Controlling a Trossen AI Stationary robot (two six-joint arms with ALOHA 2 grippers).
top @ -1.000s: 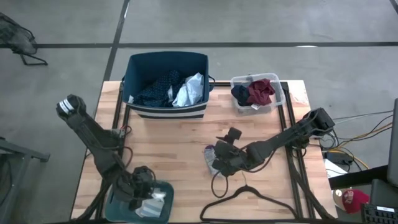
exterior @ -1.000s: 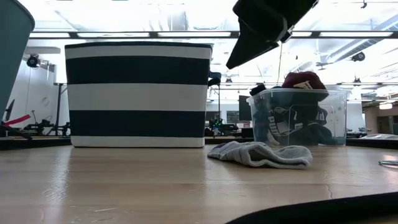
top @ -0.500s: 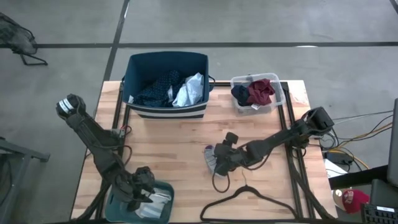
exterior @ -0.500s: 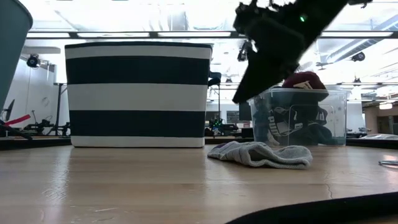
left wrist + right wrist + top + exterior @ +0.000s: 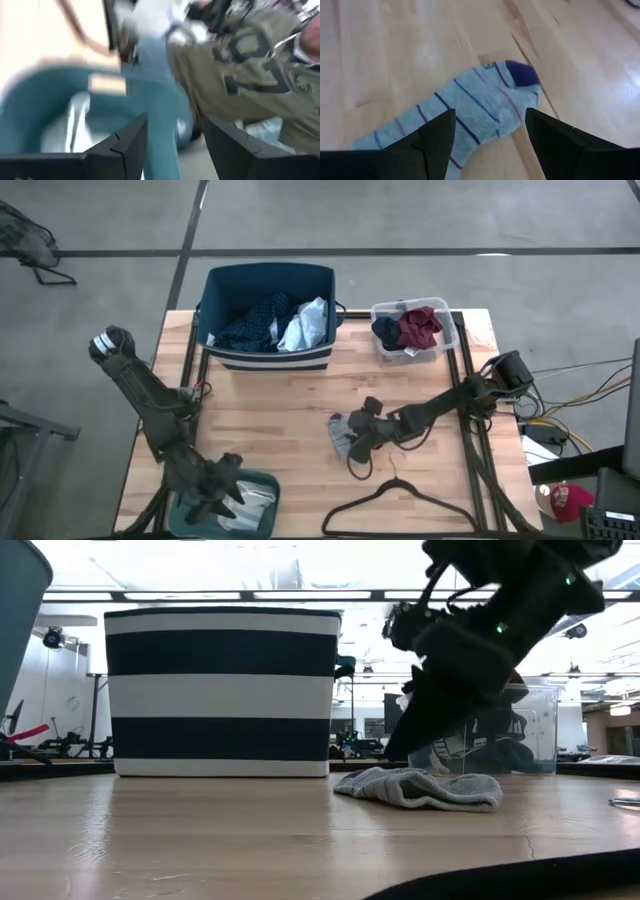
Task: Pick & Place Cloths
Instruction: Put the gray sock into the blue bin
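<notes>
From above we see the navy tub (image 5: 267,315) holding 2 cloths, the clear tub (image 5: 414,332) holding maroon and dark pieces. Low view: the sock (image 5: 420,788) lies on the table (image 5: 200,830). Wrist views: right gripper (image 5: 487,135) spread over the sock, left gripper (image 5: 172,145) spread above the teal tub (image 5: 55,100).

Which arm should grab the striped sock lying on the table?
Right. The right gripper hangs directly over the striped sock, jaws open astride it; the left gripper is over the teal tub.

The left wrist view is motion-blurred; the striped sock (image 5: 470,112) is partly hidden behind the right tool's fingers (image 5: 437,137).
</notes>
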